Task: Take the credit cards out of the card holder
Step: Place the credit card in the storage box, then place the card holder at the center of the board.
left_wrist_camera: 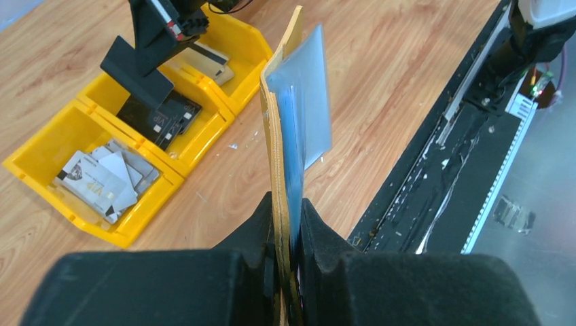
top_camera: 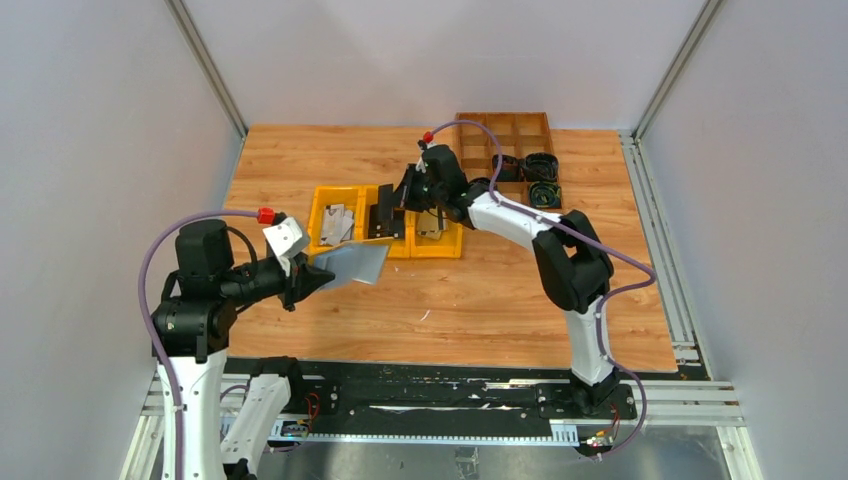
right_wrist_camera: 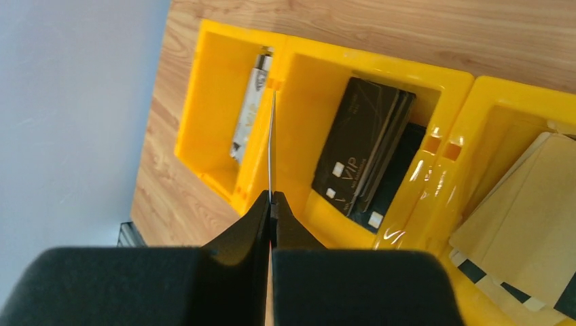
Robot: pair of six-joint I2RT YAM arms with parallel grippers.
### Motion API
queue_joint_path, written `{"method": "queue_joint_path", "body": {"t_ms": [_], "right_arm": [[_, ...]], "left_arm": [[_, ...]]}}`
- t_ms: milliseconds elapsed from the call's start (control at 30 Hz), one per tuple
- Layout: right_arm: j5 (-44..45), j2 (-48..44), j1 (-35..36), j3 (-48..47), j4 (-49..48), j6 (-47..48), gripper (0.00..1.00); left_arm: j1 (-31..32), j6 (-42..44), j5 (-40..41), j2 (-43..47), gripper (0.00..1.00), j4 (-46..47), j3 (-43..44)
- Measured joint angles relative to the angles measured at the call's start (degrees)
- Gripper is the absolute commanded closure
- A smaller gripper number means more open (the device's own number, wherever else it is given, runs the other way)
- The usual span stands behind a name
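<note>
Right pincer is closed on a thin dark credit card. In its own wrist view the card shows edge-on, hanging above the wall between the leftmost and middle yellow bins, near the centre of the overhead frame. Left pincer is clamped on one end of the card holder, which is held off the bench at left-centre of the overhead view, with its mustard back on one side and its shiny silver face on the other. Black cards lie in the middle bin, silver-grey cards in the bin at lower left of the left wrist view, and beige-gold cards in the third. The step in hand looks like sorting a card already out of the holder. Next, the right arm should shift toward the black stack so the card clears the divider, then part its fingers and go to the holder. I cannot tell whether more cards sit inside it.
</note>
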State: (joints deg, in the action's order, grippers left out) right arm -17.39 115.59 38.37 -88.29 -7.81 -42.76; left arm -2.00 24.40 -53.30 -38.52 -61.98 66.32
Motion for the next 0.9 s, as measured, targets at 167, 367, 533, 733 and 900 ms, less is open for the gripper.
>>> {"method": "queue_joint_path", "body": {"t_ms": [167, 367, 533, 733, 900], "right_arm": [[3.4, 5.6, 0.8, -3.3, 2.2, 0.2, 1.0], [5.6, 10.5, 1.2, -7.5, 3.1, 0.9, 0.79], [6.4, 11.1, 1.8, -8.5, 2.7, 2.6, 0.48], [7.1, 6.6, 2.1, -6.0, 2.0, 6.3, 0.24], [7.4, -4.0, 1.5, 1.0, 2.0, 9.5, 0.2]], "left_arm": [[0.3, 4.4, 0.9, -1.2, 1.0, -1.7, -1.2], [4.2, 7.7, 3.5, -3.7, 1.0, -2.9, -2.8], [9.6, 9.9, 7.3, -7.6, 1.0, -2.9, -3.7], [18.6, 11.3, 14.0, -15.6, 1.0, -3.1, -4.3], [27.0, 11.6, 19.1, -22.7, 1.0, -3.1, -3.9]]}}
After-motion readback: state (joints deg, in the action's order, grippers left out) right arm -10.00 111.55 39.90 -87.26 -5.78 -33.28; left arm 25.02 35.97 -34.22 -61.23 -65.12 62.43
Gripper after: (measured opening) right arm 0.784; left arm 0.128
